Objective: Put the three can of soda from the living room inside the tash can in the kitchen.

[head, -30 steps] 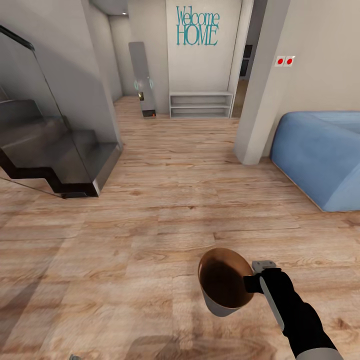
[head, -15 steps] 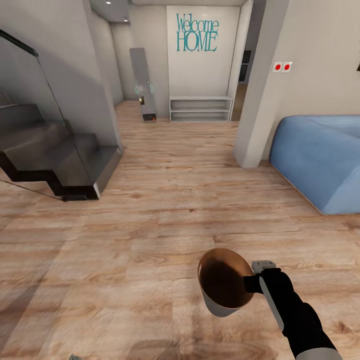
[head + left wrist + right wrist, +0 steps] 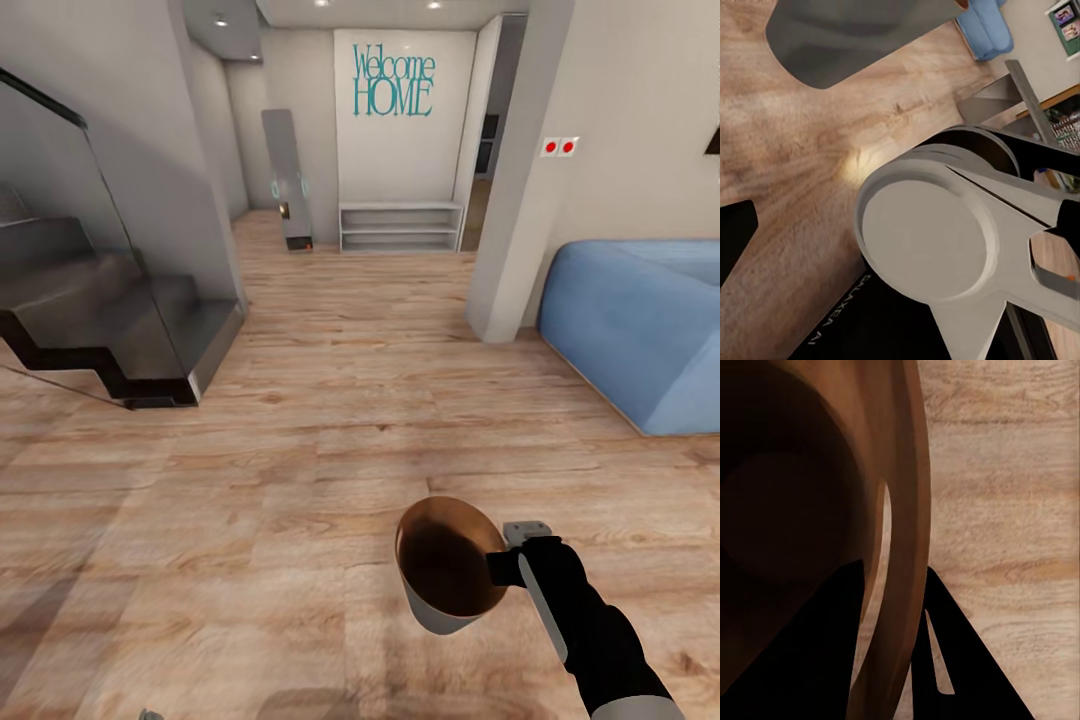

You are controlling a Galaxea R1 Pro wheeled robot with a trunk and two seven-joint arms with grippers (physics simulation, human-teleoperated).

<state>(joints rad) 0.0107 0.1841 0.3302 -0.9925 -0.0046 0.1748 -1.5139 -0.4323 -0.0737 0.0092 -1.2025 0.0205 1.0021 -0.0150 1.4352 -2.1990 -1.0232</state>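
The tash can (image 3: pixel 447 565), a pale grey bucket with a glossy brown inside, hangs low over the wood floor in the head view. My right gripper (image 3: pixel 503 568) is shut on its near rim from the right, and the black forearm runs off to the lower right. In the right wrist view the two black fingers (image 3: pixel 945 645) straddle the brown rim (image 3: pixel 904 510), one inside and one outside. The bin's dark inside looks empty. The soda cans and the kitchen are out of view. My left gripper's black finger (image 3: pixel 733 238) pokes in beside the robot's grey base (image 3: pixel 937 240).
A dark staircase with a glass rail (image 3: pixel 110 320) stands at the left. A white pillar (image 3: pixel 520 200) and the blue sofa (image 3: pixel 640 330) stand at the right. A hallway ahead ends at a low white shelf (image 3: pixel 400 228) under a "Welcome HOME" sign. Wood floor (image 3: pixel 330 400) lies between them.
The whole view has shifted a little, so the camera has moved: ceiling lights show now and the sofa sits lower. The bin and right arm hold the same pose.
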